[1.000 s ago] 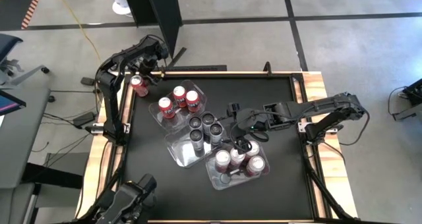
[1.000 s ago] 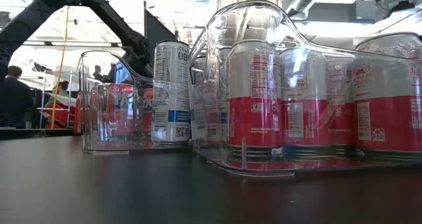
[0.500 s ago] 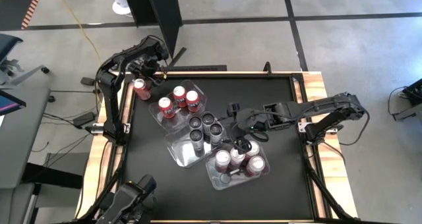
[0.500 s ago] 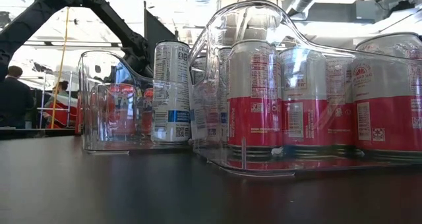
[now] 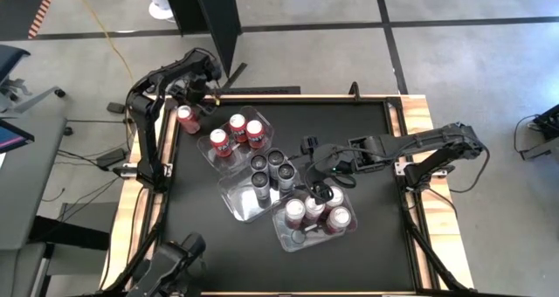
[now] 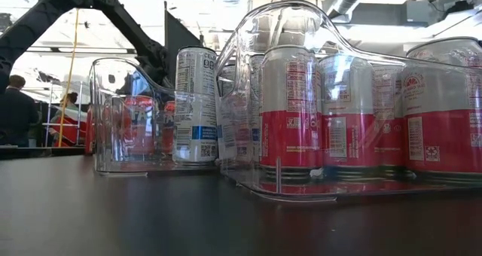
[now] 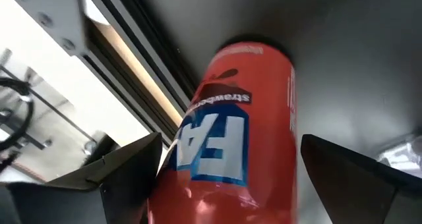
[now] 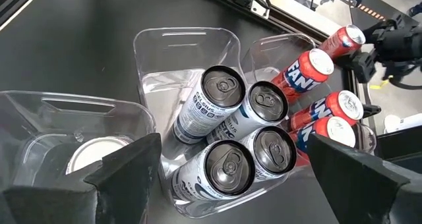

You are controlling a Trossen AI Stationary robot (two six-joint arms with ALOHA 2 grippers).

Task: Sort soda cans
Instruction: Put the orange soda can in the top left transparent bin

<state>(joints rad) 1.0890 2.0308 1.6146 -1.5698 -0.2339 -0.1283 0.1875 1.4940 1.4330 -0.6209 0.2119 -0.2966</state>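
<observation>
The red can at the far left corner of the tabletop has shifted a little over the last second: it has slid slightly toward the red tub's end of the table, carried along with the left gripper, which has moved with it. In the left wrist view the same red can fills the space between the two dark fingers, which stand wide on either side of it. They look wrapped around the can's width, though whether the pads actually press it I cannot tell from here. My guess is that this one is being brought toward the clear tub that already has three red cans in it, so the sort is close to finished for the reds.

Nothing else has moved. The middle tub keeps its four dark-topped cans, and the nearest tub holds the white-and-red cans. The right gripper hangs over the gap between those two tubs, just as it did a second ago. Its fingers are spread wide and hold nothing, with the dark cans below it.
</observation>
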